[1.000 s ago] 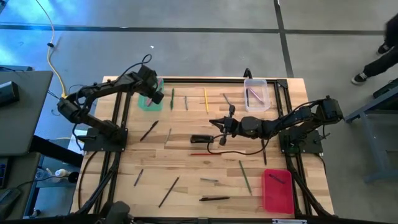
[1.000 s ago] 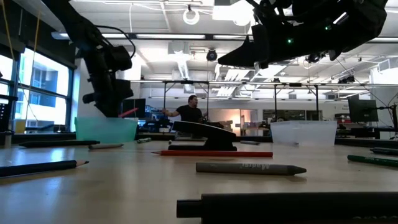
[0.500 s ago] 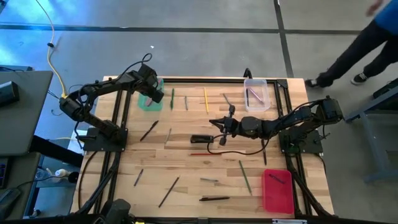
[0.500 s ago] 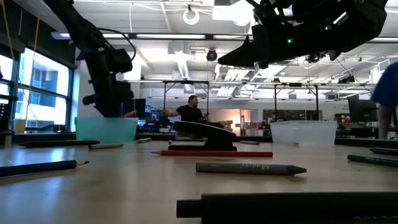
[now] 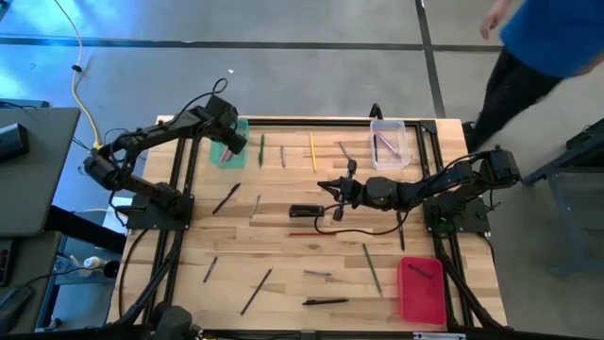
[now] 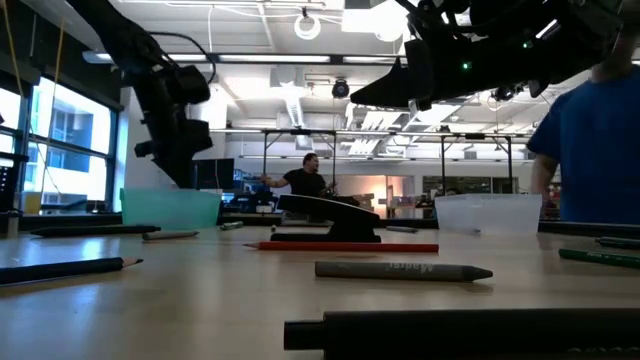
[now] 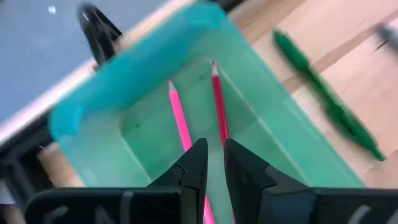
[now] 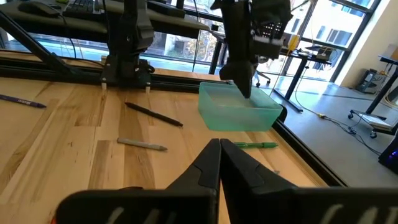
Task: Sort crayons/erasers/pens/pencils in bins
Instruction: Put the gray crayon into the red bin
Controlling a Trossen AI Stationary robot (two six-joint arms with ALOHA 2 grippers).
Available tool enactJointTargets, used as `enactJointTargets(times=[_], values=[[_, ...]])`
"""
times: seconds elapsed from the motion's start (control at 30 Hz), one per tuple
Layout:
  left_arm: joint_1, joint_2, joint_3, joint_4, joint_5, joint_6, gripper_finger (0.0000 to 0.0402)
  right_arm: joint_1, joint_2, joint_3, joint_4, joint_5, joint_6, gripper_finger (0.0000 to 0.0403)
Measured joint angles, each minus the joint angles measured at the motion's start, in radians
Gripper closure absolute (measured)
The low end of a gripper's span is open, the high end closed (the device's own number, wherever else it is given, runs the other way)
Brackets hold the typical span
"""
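Note:
My left gripper (image 5: 233,142) hangs over the translucent green bin (image 5: 225,157) at the table's far left, with a narrow gap between its fingers (image 7: 215,155). A pink pencil (image 7: 180,121) and a red pencil (image 7: 217,102) lie slanted inside that bin (image 7: 124,93), tips against its wall. My right gripper (image 5: 326,186) is shut and empty (image 8: 219,149), hovering over the table's middle. The clear bin (image 5: 389,144) with a pinkish pen stands at the far right, the red bin (image 5: 421,290) at the near right.
Pens and pencils lie scattered over the table: a yellow pencil (image 5: 312,151), a red pencil (image 5: 316,233), a dark pen (image 5: 226,198), a black pen (image 5: 326,301). A small black object (image 5: 305,211) sits below my right gripper. A person in blue (image 5: 552,38) walks past the far right corner.
My left gripper has risen a little over the green bin. The red stick that showed below it in the low view is gone from there. A person in blue has walked in beyond the table's far right corner.

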Motion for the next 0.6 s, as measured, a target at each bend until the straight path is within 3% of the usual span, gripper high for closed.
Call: enactJointTargets(times=[0.27, 0.43, 0.6], values=[[-0.059, -0.231, -0.005, 0.028, 0.010, 0.006, 0.0392, 0.000, 0.000, 0.000, 0.000, 0.000, 0.000, 0.0403], [-0.154, -0.431, -0.084, 0.123, 0.095, 0.016, 0.0400, 0.000, 0.000, 0.000, -0.001, 0.001, 0.003, 0.0403], [-0.272, -0.629, -0.209, 0.249, 0.106, 0.000, 0.0400, 0.000, 0.000, 0.000, -0.004, 0.001, 0.003, 0.0403]])
